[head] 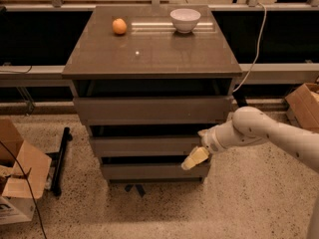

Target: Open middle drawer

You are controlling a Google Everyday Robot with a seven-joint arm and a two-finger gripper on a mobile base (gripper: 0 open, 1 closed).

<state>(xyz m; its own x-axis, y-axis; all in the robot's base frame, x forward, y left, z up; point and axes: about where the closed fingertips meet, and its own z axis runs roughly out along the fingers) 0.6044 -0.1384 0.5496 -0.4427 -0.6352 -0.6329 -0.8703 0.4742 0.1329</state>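
Note:
The middle drawer (pixel 144 146) is the centre one of three grey-brown, handleless fronts in the cabinet. It stands out a little, with a dark gap above it. The uppermost front (pixel 149 109) sticks out further. My gripper (pixel 195 158) comes in from the right on a white arm (pixel 259 133). Its pale fingertips sit at the right end of the middle drawer front, at its lower edge, just above the lowest front (pixel 154 171).
An orange (pixel 119 26) and a white bowl (pixel 185 20) stand on the cabinet top (pixel 149 54). Cardboard boxes lie on the floor at left (pixel 17 176) and far right (pixel 304 103). A black bar (pixel 60 158) lies left of the cabinet. A white cable (pixel 254 49) hangs at right.

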